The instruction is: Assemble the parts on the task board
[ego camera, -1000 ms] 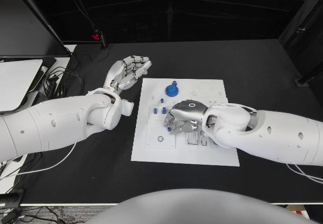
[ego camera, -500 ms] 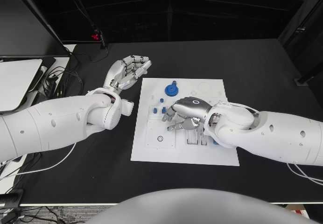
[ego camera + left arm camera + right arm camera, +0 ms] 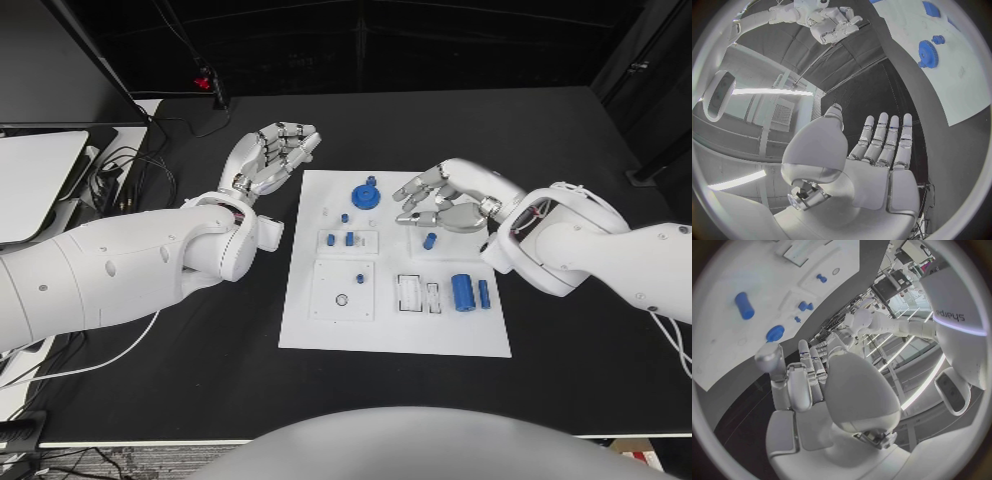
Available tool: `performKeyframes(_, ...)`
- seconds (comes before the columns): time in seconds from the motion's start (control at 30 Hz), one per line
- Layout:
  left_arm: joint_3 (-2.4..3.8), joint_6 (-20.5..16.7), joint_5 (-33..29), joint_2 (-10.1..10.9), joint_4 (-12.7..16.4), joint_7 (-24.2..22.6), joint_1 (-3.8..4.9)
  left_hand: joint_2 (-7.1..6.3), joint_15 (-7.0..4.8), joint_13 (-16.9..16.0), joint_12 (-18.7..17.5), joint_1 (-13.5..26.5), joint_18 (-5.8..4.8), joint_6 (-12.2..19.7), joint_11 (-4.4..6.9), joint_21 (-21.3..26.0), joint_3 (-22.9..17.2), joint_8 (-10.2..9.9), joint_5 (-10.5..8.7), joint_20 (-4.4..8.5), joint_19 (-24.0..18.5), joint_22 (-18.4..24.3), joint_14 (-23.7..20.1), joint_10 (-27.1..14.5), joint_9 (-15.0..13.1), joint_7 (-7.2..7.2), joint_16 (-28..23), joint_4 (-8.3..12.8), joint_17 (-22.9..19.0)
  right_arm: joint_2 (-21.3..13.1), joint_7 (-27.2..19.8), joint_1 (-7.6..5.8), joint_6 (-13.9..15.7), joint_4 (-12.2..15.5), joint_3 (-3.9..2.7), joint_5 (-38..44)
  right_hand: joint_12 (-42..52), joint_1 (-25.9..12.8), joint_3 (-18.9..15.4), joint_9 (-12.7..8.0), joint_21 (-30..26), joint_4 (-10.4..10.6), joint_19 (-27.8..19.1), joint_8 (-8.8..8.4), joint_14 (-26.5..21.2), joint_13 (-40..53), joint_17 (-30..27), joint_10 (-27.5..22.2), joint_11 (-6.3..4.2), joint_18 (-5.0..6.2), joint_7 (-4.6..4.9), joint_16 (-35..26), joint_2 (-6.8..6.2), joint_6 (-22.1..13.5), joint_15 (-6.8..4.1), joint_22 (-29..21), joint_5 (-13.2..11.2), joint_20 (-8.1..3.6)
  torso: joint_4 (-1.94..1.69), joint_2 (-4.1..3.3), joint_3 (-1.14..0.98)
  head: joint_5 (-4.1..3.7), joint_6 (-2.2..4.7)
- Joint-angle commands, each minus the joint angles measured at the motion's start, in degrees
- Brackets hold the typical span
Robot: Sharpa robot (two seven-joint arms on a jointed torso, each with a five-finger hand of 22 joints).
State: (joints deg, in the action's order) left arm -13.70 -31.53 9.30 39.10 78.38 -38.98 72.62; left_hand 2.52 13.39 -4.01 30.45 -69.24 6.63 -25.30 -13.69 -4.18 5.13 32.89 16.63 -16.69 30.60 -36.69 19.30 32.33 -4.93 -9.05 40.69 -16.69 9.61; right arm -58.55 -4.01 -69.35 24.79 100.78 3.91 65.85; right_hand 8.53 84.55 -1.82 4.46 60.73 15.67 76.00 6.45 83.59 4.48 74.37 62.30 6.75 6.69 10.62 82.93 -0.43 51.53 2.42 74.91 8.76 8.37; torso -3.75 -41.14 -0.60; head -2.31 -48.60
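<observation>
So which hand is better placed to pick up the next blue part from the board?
Probably the right hand: it hovers open above the task board, close to the blue gear. The left hand is open too, but beside the board.

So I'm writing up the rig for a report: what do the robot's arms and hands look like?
Both arms are bulky, smooth white shells with small dark screw dots. The left hand and right hand are silver metal with many jointed fingers. Thin cables show at the right wrist. The right wrist view shows grey "Sharpa" lettering on a white shell.
</observation>
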Motion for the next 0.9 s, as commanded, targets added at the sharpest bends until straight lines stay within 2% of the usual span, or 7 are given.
performKeyframes(0.03,0.05,0.2,-0.5,-0.2,-0.1,-5.3,0.08,0.55,-0.09,0.1,0.4,0.2,0.21,0.4,-0.01,-0.2,0.5,0.2,0.29,0.12,0.3,0.1,-0.3,-0.4,0.1,-7.08,0.4,0.0,-0.1,-1.5,-2.7,-0.6,1.8,-0.6,0.1,-6.6,0.6,2.1,0.2,0.2,5.9,-0.7,3.8,1.15,3.1,-0.4,4.6,-1.5,0.03,-1.48,-0.1,2.2,0.13,1.2,-0.21,4.4,-1.3,-0.15,-0.01,0.02,0.06,-0.93,0.25)
performKeyframes(0.1,0.05,0.2,-0.5,-0.3,-0.1,-5.3,0.07,0.55,-0.09,0.1,0.4,0.2,0.21,0.4,-0.01,-0.2,0.5,0.2,0.29,0.12,0.3,0.1,-0.3,-0.4,0.1,-7.08,0.4,0.0,-0.1,-2.3,-2.3,-0.86,1.7,-1.5,0.12,-3.6,0.9,3.3,0.6,0.3,10.0,-1.1,6.0,1.64,4.1,-0.7,6.8,-2.0,0.17,-2.3,-0.07,3.4,0.19,2.2,-0.18,6.2,-2.6,-0.26,0.01,0.01,0.01,-1.35,0.45)
performKeyframes(0.23,0.05,0.2,-0.5,-0.3,-0.1,-5.3,0.06,0.55,-0.09,0.1,0.4,0.2,0.21,0.4,-0.01,-0.2,0.5,0.2,0.29,0.12,0.3,0.1,-0.3,-0.4,0.1,-7.08,0.4,0.0,-0.1,-2.9,-0.3,-1.08,0.3,-3.1,0.17,4.7,0.6,4.5,0.9,0.1,11.4,-1.3,6.9,1.49,4.5,-0.9,7.5,-3.7,0.27,-2.58,-0.26,3.8,-0.04,2.6,-0.14,6.8,-5.1,-0.22,0.15,-0.02,-0.02,-1.88,0.75)
performKeyframes(0.47,0.05,0.3,-0.5,-0.2,-0.1,-5.3,-0.03,0.56,-0.1,0.1,0.4,0.1,0.22,0.5,-0.01,-0.2,0.5,0.2,0.29,0.12,0.3,0.1,-0.3,-0.4,0.1,-7.08,0.4,0.0,-0.1,-3.0,5.0,-0.85,-5.9,-4.5,0.24,16.4,0.7,4.1,0.6,-0.5,11.2,-0.5,6.9,0.4,4.4,-0.8,6.2,-5.0,-0.1,-2.49,-0.83,3.2,-1.1,1.5,-0.45,6.7,-5.9,-0.42,0.14,-0.06,-0.12,-2.59,1.09)
performKeyframes(0.73,0.05,0.3,-0.5,0.0,-0.1,-5.4,-0.17,0.6,-0.1,0.1,0.5,0.1,0.22,0.5,-0.01,-0.2,0.6,0.3,0.31,0.12,0.3,0.1,-0.3,-0.4,0.1,-7.08,0.5,0.0,-0.2,-2.1,6.5,0.2,-8.5,-4.7,0.26,19.5,1.2,2.7,0.5,-0.6,9.9,0.7,6.5,-0.06,4.1,-0.7,4.4,-5.0,-0.2,-2.23,-1.0,2.4,-2.74,1.4,-0.61,6.1,-5.9,-0.62,0.28,-0.01,-0.02,-2.79,1.24)
performKeyframes(0.77,0.05,0.3,-0.5,0.0,-0.1,-5.4,-0.18,0.6,-0.1,0.1,0.5,0.1,0.22,0.5,-0.01,-0.2,0.6,0.3,0.31,0.12,0.3,0.1,-0.3,-0.4,0.1,-7.08,0.5,0.0,-0.2,-1.9,6.4,0.26,-8.6,-4.7,0.26,19.4,1.2,2.6,0.5,-0.6,9.9,0.7,6.5,-0.08,4.0,-0.7,4.3,-5.0,-0.21,-2.22,-1.01,2.4,-2.85,1.4,-0.62,6.1,-5.9,-0.63,0.12,-0.03,-0.01,-2.92,1.23)
performKeyframes(0.9,0.05,0.3,-0.5,0.0,-0.1,-5.4,-0.21,0.6,-0.1,0.1,0.5,0.1,0.22,0.5,-0.01,-0.2,0.6,0.3,0.31,0.12,0.3,0.1,-0.3,-0.4,0.1,-7.08,0.5,0.0,-0.2,-1.2,6.1,0.42,-9.1,-4.7,0.26,19.2,1.4,2.1,0.7,-0.6,9.4,0.9,6.4,-0.23,4.0,-0.7,3.8,-5.1,-0.24,-2.14,-0.99,2.1,-3.6,1.3,-0.67,5.8,-6.0,-0.69,0.0,-0.07,-0.04,-2.94,1.33)
